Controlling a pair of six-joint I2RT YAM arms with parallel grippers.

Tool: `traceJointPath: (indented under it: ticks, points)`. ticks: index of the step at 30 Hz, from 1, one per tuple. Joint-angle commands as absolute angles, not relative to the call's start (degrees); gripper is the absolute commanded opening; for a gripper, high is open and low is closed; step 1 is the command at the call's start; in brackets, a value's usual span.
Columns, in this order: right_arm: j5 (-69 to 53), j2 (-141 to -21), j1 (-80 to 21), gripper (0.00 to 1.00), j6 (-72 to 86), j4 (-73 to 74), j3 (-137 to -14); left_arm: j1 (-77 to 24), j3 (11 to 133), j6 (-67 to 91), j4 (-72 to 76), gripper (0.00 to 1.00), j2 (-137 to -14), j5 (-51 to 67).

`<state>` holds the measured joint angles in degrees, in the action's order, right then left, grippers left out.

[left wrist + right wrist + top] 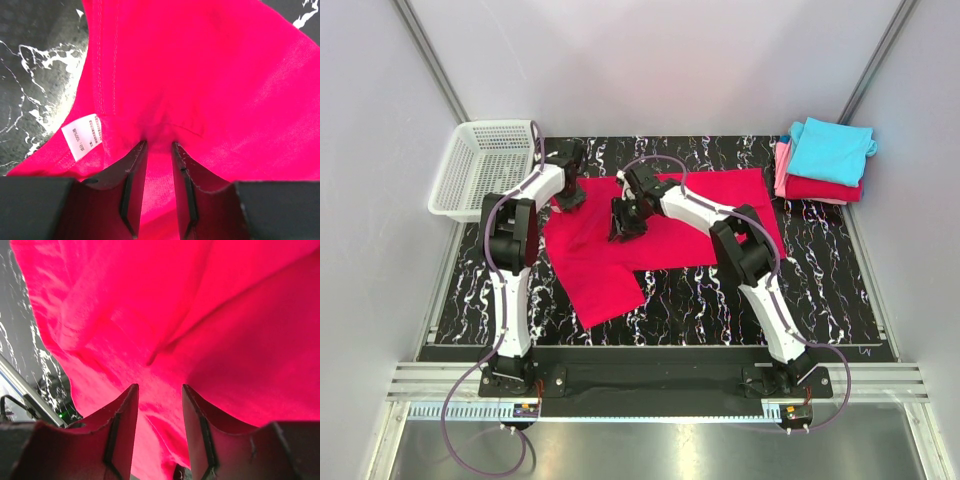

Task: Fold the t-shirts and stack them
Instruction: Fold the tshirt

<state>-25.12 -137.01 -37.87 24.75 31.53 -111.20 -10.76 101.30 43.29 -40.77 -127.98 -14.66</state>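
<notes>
The crimson-red t-shirt (pixel 620 245) lies spread and partly rumpled on the black marbled table (pixel 820 290). My left gripper (pixel 568 198) is at the shirt's far left edge. In the left wrist view its jaws (pixel 159 144) stand close together with red cloth (pixel 210 75) bunched between them, beside a white care label (pixel 84 135). My right gripper (pixel 623 228) is down on the middle of the shirt. In the right wrist view it (pixel 160 386) is open, with the cloth (pixel 225 330) under and between its jaws. The folded turquoise shirt (pixel 830 150) tops the red (pixel 820 188) and pink (pixel 781 165) ones at the far right.
A white plastic mesh basket (pixel 448 185) stands at the far left corner, just left of my left arm. Grey walls and metal rails bound the table on all sides. An aluminium rail (pixel 30 392) shows at the left of the right wrist view.
</notes>
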Motion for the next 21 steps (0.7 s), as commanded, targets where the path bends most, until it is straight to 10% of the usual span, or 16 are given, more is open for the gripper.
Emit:
traceJointPath:
  ticks: [1, 21]
  points:
    - [-25.4, -138.2, -38.3, 0.47, 25.4, 30.1, -114.9, -10.1, 103.4, 42.0, -40.8, 0.33, -128.8, -14.7]
    - [-25.9, -144.5, -38.7, 0.46, 26.3, 29.4, -123.0, -9.9, 103.5, 41.7, -40.8, 0.32, -129.2, -12.7]
